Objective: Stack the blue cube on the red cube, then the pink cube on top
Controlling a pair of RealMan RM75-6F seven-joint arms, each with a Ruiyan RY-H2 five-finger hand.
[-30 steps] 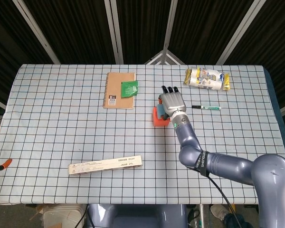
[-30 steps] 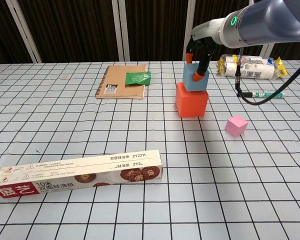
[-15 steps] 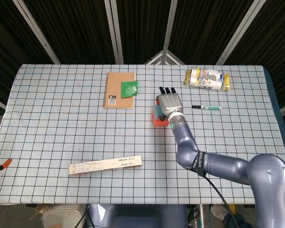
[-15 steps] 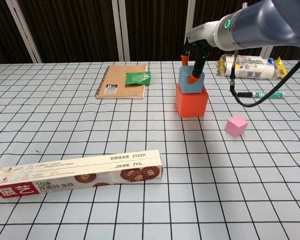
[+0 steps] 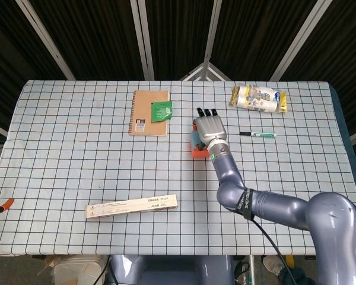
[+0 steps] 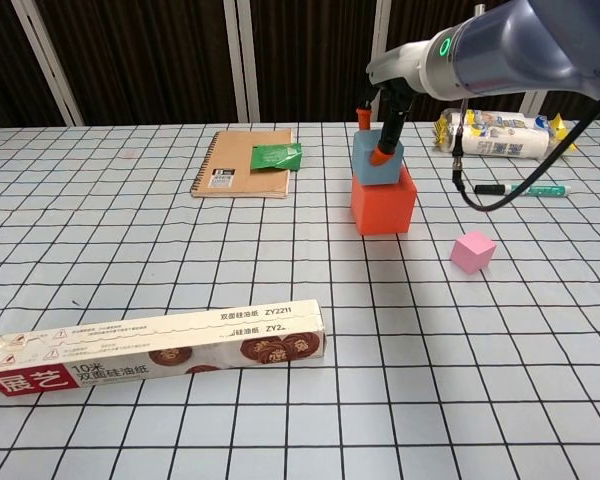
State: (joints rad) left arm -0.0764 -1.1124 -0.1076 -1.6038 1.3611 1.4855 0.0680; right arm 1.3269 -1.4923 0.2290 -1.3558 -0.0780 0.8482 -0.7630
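The bench wears a smooth, matt white cloth with a black grid. The red cube and blue cube look matt, like foam or soft plastic, as does the pink cube. The arm is smooth grey with a satin sheen. The box is printed card, slightly glossy. The notebook has a matt kraft-paper cover; the green packet and the snack bag are shiny plastic film.

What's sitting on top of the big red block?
A smaller blue cube sits on the big red cube, pinched by the robot's right hand. From overhead the hand covers most of both, so their exact alignment stays unclear.
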